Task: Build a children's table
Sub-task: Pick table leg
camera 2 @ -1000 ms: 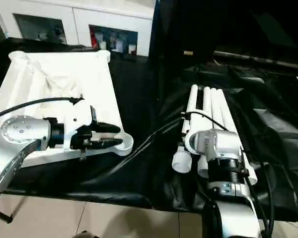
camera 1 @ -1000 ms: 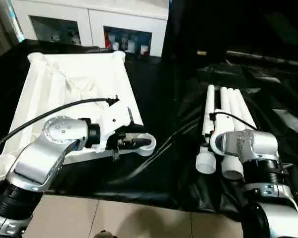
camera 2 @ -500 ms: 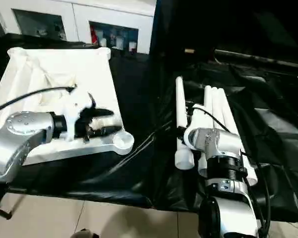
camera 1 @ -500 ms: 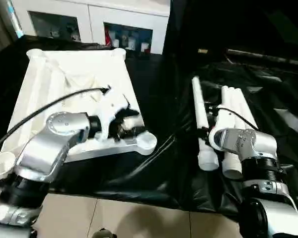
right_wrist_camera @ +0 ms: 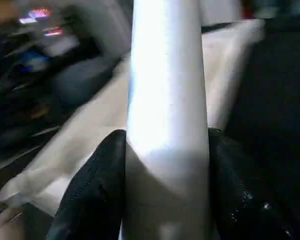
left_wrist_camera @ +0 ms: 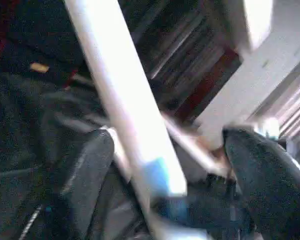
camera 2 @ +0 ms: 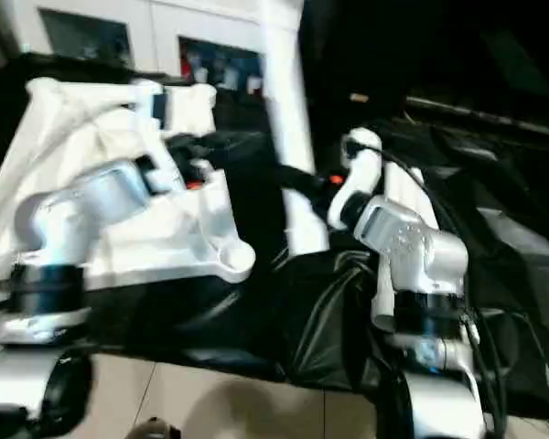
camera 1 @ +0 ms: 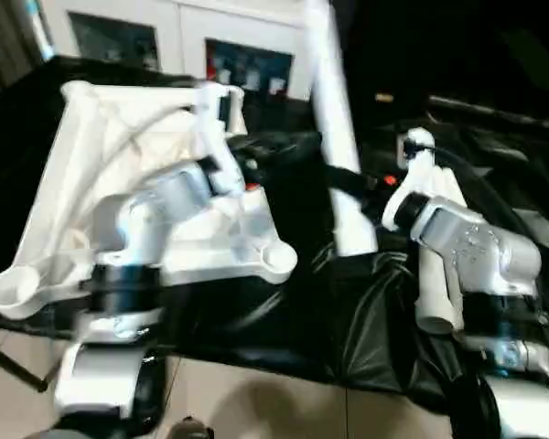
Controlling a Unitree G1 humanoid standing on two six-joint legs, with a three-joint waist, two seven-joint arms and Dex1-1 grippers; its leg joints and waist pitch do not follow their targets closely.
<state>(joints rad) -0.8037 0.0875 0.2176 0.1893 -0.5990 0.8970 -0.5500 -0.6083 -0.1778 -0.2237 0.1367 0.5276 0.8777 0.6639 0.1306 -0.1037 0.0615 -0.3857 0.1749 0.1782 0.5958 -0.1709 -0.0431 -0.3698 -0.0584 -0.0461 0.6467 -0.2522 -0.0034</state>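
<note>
White plastic makes up everything the job needs: the table top [camera 1: 146, 197] lies underside up on a black sheet [camera 1: 284, 311] at the robot's left, its ribs showing and a round corner socket [camera 1: 276, 261] at the near edge. Spare legs [camera 1: 436, 293] lie side by side on the same sheet at the right, partly hidden behind the right forearm. Behind the sheet stands a white cabinet [camera 1: 210, 46] with glass doors, small items dim inside.

One leg [camera 1: 334, 137] stands nearly upright between the two arms, rising past the top of the head views and cutting across the cabinet. The right gripper [right_wrist_camera: 165, 165] pinches this leg, a black finger [right_wrist_camera: 97, 185] pressed to each side of the tube. The left gripper [left_wrist_camera: 165, 170] is spread wide, its fingers [left_wrist_camera: 85, 175] standing on either side of the leg without clamping it. Both silver forearms reach forward and bend inward, the wrists turned toward each other across the black sheet between the top and the spare legs.
</note>
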